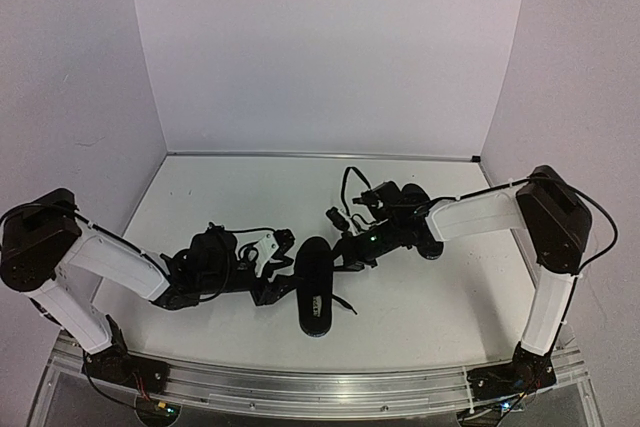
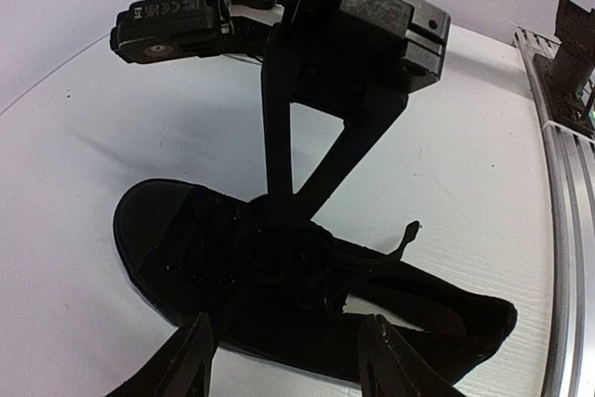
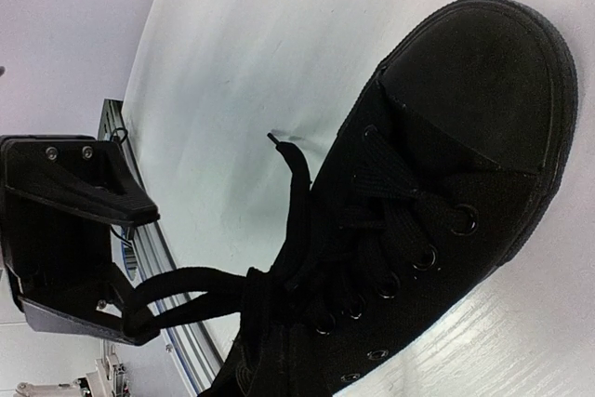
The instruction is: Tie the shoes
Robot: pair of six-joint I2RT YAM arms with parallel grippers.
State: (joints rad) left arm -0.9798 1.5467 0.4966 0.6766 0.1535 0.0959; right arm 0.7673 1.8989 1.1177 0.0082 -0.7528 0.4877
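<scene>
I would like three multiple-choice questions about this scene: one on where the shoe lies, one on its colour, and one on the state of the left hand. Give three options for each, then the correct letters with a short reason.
1. Where does the shoe lie on the table?
A. Against the far wall
B. Between the left hand and the right hand
C. On the metal rail

2. What colour is the shoe?
A. Black
B. White
C. Red

3. How is the left hand?
A. Shut on a lace
B. Lifting the shoe into the air
C. Open, its fingers apart at the shoe

Answers:
1 B: the top view shows it mid-table with a hand at each side.
2 A: it is black all over.
3 C: the left wrist view shows both fingers wide apart and the shoe lying on the table.
</scene>
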